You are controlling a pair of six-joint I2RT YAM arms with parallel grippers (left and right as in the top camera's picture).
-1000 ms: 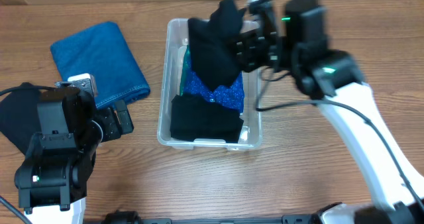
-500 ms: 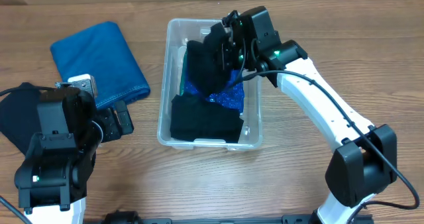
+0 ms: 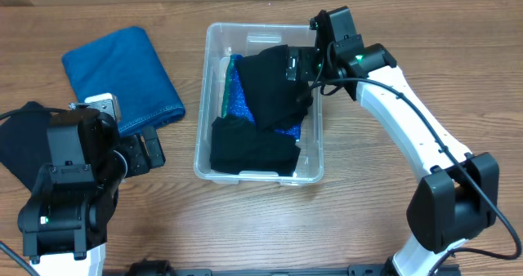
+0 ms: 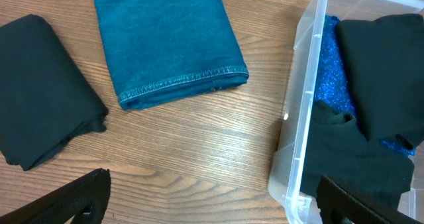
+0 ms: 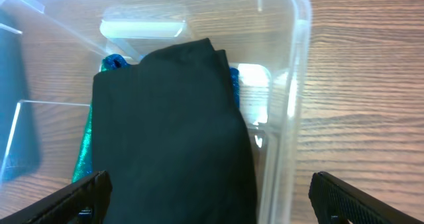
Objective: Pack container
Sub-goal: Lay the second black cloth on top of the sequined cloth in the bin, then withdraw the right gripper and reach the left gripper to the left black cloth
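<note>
The clear container stands mid-table, light glinting on its clear far end. Inside lie a black cloth on a sparkly blue cloth, and another black cloth at the near end. My right gripper hovers open over the container's right rim, above the black cloth, holding nothing. My left gripper stands open, left of the container wall, over bare wood.
A folded blue denim cloth lies left of the container, also in the left wrist view. A folded black cloth rests at the table's far left, partly under my left arm.
My right gripper opened and let go of the black cloth, which dropped flat into the container. The right arm shifted slightly right. The left arm stayed still.
</note>
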